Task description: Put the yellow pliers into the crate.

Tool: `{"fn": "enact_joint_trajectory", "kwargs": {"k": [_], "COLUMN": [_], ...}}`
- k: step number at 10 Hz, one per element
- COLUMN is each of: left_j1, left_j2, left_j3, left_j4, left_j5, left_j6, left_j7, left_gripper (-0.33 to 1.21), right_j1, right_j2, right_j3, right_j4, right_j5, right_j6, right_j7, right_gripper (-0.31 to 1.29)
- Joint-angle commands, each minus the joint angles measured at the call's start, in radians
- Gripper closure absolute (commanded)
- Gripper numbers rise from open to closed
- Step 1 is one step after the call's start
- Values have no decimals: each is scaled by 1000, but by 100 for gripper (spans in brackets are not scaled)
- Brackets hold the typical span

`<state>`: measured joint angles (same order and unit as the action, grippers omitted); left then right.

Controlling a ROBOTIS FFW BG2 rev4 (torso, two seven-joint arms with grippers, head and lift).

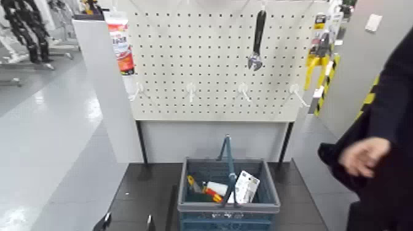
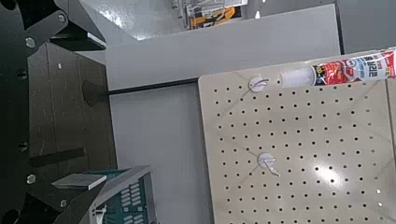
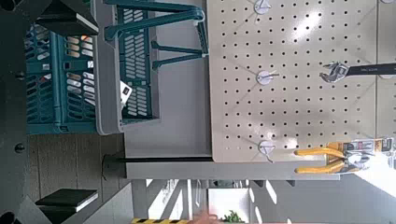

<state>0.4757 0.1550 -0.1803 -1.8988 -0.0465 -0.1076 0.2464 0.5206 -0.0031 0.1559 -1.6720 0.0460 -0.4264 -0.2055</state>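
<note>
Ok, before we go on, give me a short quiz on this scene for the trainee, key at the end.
1. Multiple choice: where are the yellow pliers?
a) inside the crate
b) hanging at the right side of the pegboard
c) on the floor

2. True or false: the left end effector and the right end effector both stand open and hold nothing.

3. Fill in: the tool hanging between the tube and the pliers is an adjustable ____.

Key: 1 b; 2 true; 3 wrench.
</note>
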Motion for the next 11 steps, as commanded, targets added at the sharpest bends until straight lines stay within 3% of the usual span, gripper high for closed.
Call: {"fn": "enact_joint_trajectory", "kwargs": {"k": [1, 4, 5, 6, 7, 9, 11], "left_j1": [0, 0, 0, 1, 0, 0, 0], "left_j2": [0, -2, -2, -2, -2, -2, -2], "left_j3": [-1, -2, -2, -4, -4, -5, -7], "left_j4": [0, -2, -2, -3, -3, -5, -5], "left_j5": [-3, -4, -4, -6, -6, -6, -6], "left_j6": [3, 5, 6, 8, 9, 11, 16], "left_j7": [1, 2, 7, 7, 7, 8, 8], "left_gripper": [28, 28, 28, 28, 28, 28, 28], "right_j1": [1, 6, 9, 9, 15, 9, -36], "right_j2": [0, 0, -2, 0, 0, 3, 11], "right_j3": [-1, -10, -13, -36, -75, -153, -237], "right_j4": [-2, -6, -14, -35, -72, -133, -183], "right_j5": [0, -2, -31, -32, -34, -78, -117], "right_j6": [0, -6, -5, 5, 28, 135, 244], "right_j7": [0, 5, 6, 28, 57, 106, 213], "right_gripper": [8, 8, 9, 9, 9, 9, 9]}}
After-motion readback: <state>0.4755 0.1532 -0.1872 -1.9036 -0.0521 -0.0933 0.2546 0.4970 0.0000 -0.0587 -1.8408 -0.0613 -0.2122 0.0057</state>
